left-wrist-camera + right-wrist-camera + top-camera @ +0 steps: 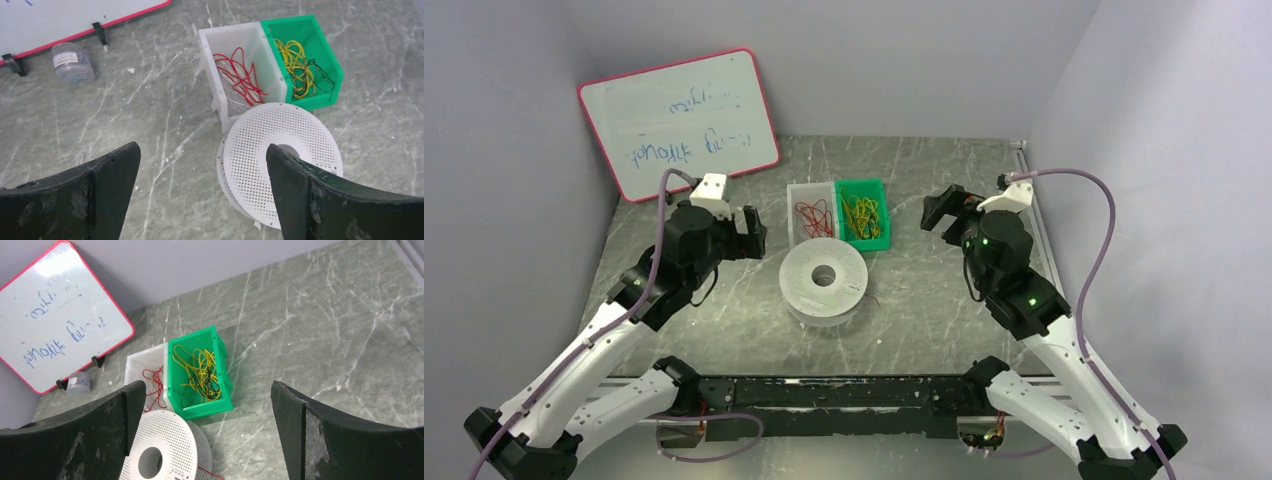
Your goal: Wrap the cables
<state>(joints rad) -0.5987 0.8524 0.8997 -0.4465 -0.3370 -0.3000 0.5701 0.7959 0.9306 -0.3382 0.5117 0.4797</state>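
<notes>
Thin red cables lie tangled in a white bin. Yellow-orange cables, with a dark one among them, lie in a green bin beside it. A white perforated spool lies flat in front of the bins, and a red wire end sticks out at its right. My left gripper is open and empty, left of the spool. My right gripper is open and empty, right of the green bin. The wrist views show the red cables, the yellow cables and the spool.
A whiteboard with a red frame leans on the back wall at the left. A small clear jar stands at its foot. A metal rail runs along the table's right edge.
</notes>
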